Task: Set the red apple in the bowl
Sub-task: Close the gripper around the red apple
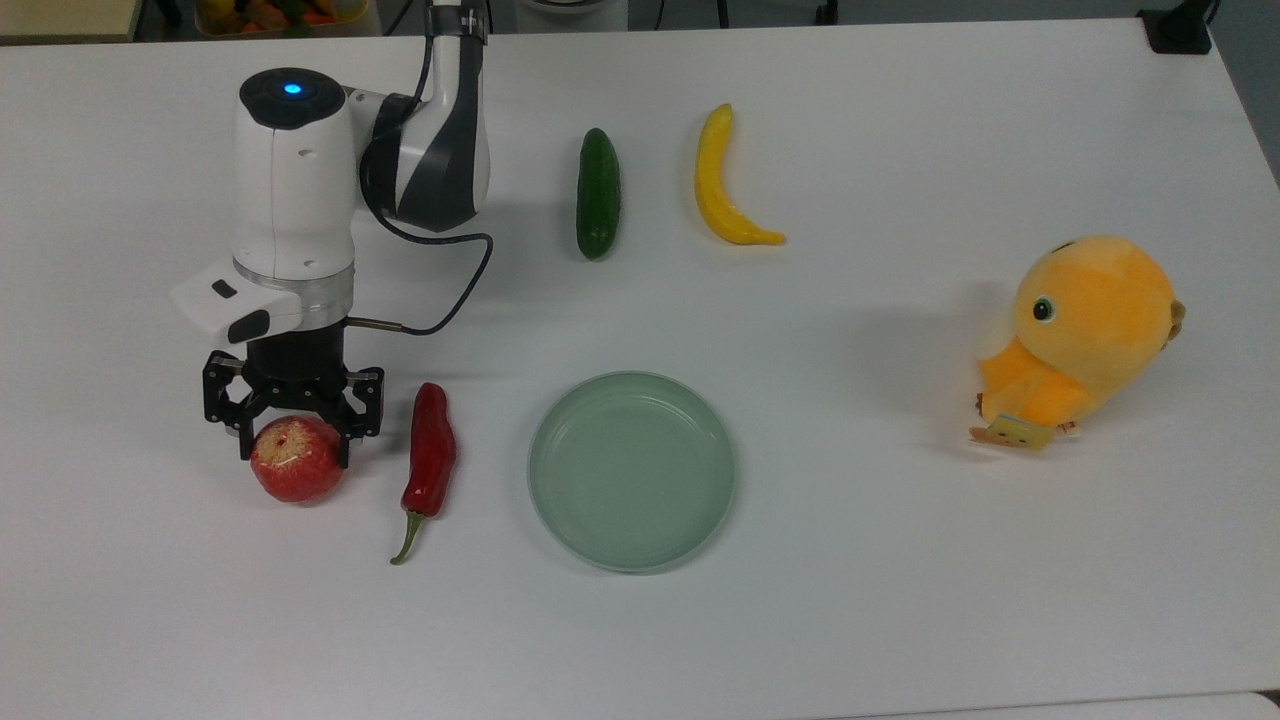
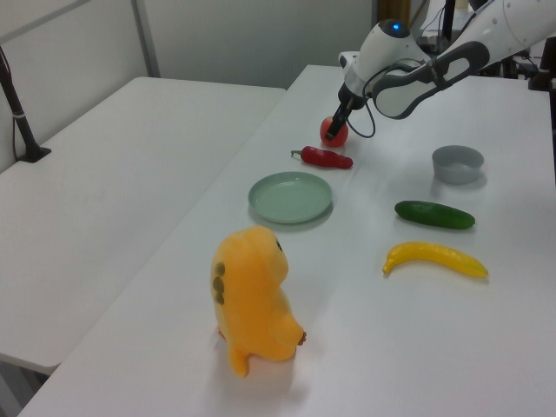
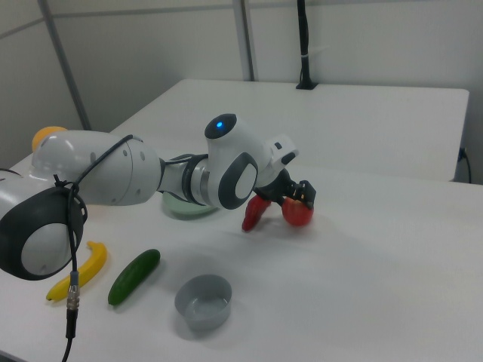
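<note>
1. In the lower left of the top view, the gripper (image 1: 293, 440) was down at the red apple (image 1: 297, 460), its two black fingers (image 1: 342, 432) standing one on each side of the fruit's upper half and apparently pinching it.
2. The apple looked to be resting on the white table (image 1: 900, 600), so I judge the grasp was being made and the lift had not begun.
3. The fingers straddled the apple's upper part, probably so the round fruit would not roll out.
4. A red chili pepper (image 1: 429, 465) lay just beside the apple, toward the top view's centre, close enough to be nudged.
5. The pale green dish (image 1: 632, 470) sat at the top view's lower centre, with a cucumber (image 1: 598, 193) and a banana (image 1: 723, 185) above it and an orange plush toy (image 1: 1085, 335) at the right.
6. The left view showed the grey bowl (image 2: 457, 163) at its right, well apart from the apple (image 2: 334, 131).
7. The right view set the bowl (image 3: 203, 302), empty, at its lower centre and the held apple (image 3: 297, 213) near its middle.
</note>
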Motion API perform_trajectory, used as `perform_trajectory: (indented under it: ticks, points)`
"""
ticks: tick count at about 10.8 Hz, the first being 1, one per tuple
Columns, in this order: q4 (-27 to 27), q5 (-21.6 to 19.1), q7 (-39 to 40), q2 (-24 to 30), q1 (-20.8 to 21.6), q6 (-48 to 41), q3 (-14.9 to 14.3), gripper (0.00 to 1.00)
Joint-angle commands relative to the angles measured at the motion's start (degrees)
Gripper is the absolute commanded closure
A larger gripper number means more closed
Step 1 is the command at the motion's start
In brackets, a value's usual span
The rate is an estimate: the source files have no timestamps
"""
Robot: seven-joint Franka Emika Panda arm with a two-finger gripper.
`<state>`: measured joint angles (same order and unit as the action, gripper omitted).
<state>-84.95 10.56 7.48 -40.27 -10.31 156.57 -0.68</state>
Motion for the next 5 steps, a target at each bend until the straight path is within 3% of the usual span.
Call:
perform_trajectory:
  ticks: [1, 5]
  points:
    - [0.1, 1.0, 0.3, -0.2, 0.4, 1.0, -0.5, 0.8]
    - [-3.9, 0.8, 0.2, 5.1, 0.1, 0.4, -0.5, 0.84]
